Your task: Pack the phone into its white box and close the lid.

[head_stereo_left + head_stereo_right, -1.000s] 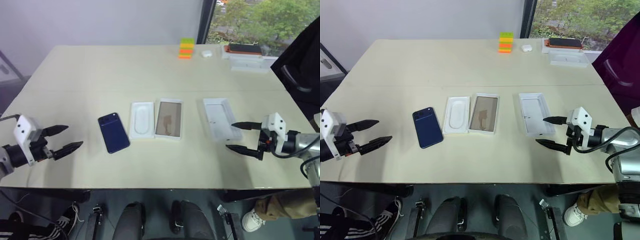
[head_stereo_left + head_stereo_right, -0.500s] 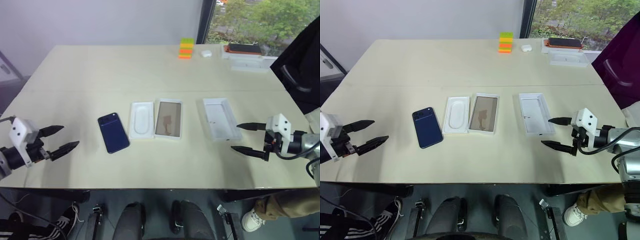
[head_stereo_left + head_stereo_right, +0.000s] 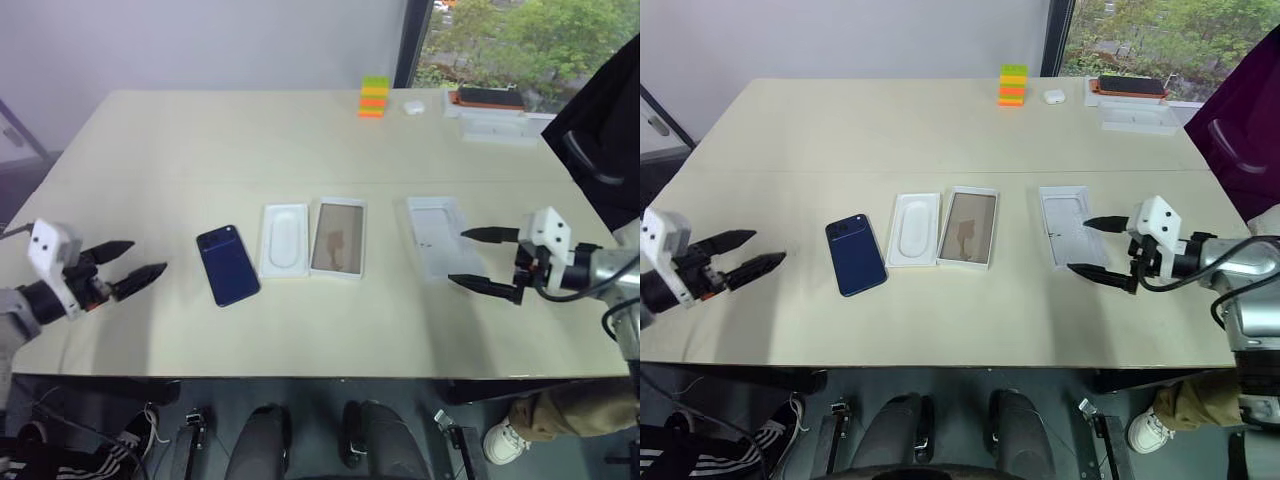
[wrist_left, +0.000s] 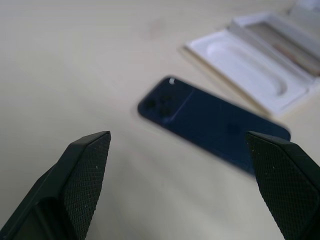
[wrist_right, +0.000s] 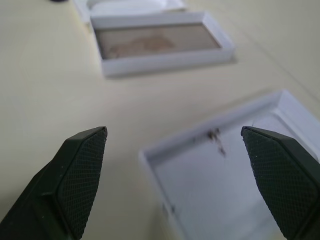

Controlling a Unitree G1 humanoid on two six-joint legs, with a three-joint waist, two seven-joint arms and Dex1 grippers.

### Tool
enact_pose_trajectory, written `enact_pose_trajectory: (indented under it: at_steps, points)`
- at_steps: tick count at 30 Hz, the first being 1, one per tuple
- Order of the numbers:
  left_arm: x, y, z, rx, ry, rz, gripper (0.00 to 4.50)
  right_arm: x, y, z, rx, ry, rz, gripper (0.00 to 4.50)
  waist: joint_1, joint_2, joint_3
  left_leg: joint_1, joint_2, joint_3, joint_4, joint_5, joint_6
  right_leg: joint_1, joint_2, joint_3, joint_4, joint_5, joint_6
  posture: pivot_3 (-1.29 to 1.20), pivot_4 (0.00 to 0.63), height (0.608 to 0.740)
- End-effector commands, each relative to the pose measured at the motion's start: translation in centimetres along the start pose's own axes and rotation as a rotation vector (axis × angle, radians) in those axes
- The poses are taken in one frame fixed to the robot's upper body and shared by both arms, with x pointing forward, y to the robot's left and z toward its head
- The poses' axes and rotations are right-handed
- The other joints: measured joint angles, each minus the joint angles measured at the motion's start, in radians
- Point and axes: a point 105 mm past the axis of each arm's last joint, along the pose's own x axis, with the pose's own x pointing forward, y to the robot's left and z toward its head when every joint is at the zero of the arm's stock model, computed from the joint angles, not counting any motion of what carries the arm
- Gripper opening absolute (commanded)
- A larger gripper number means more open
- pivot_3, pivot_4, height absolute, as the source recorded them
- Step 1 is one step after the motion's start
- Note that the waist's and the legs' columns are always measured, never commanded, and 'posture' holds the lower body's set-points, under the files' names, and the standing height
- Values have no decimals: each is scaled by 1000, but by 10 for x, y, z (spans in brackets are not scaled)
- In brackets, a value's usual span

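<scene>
**Both claws spread and empty; phone lies unpacked on the table**

Table [image 3: 300, 140]: pale beige, seen from above by the head camera.

Phone [image 3: 227, 265]: flat on the table, back face up, camera cluster at its far corner. Slightly skewed relative to the row of white parts on its right. Not in any tray.

Thin white insert [image 3: 284, 240]: just to the right of the phone, rounded recess facing up.

White box [image 3: 338, 238]: directly beside the insert, edges nearly touching; tan reflective floor visible, nothing inside.

Lid [image 3: 440, 236]: further right, well apart from the box, lying with the plain white inner face up.

Left gripper [image 3: 128, 265]: fingers wide apart, holding nothing, above the table to the left of the phone and pointing toward it. Not touching the phone.

Right gripper [image 3: 478, 260]: fingers wide apart, holding nothing, at the near right corner of the lid. Not touching the lid.

Far edge of the table: stack of coloured blocks [image 3: 373, 97], a second white box [image 3: 495, 125] with a dark orange-edged device [image 3: 488, 97] behind it.
</scene>
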Motion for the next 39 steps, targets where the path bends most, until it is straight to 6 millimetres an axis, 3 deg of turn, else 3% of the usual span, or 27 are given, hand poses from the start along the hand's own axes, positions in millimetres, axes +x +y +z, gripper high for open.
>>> enact_pose_trajectory:
  at_steps: [1,7,12,16,21,26,39]
  points:
    - [20,-8,3,-34,19,72,4494,13,-2,22,-69,-38,-16,4500,0,0,0,0,0,0,0,0,0,0,0,1,0,0,0,0,150,740]
    - [56,-38,9,-164,-15,104,4494,30,4,37,-127,-71,-8,4500,0,-3,0,0,-1,0,0,0,0,0,0,1,1,3,-2,0,150,740]
    - [87,-63,14,-210,0,76,4494,38,9,39,-123,-89,6,4500,1,-3,0,1,-1,-1,1,0,0,2,1,1,1,3,-2,0,150,740]
    - [105,-69,11,-304,22,98,4494,41,10,38,-113,-100,6,4500,0,-4,0,1,-2,0,1,0,0,2,1,2,0,3,-2,0,150,740]
    - [116,-74,11,-389,30,92,4494,42,10,38,-109,-103,5,4500,-1,-4,0,2,-1,-1,1,0,0,2,2,2,1,3,-2,0,150,740]
    - [131,-87,0,-430,150,62,4494,41,9,37,-100,-111,-6,4500,0,-5,0,1,-2,-1,1,0,0,2,2,1,1,3,-2,0,150,740]
    - [141,-102,-9,-583,237,13,4494,42,7,37,-100,-120,-28,4500,-1,-6,0,1,-2,-1,1,0,0,2,2,1,1,3,-2,0,150,740]
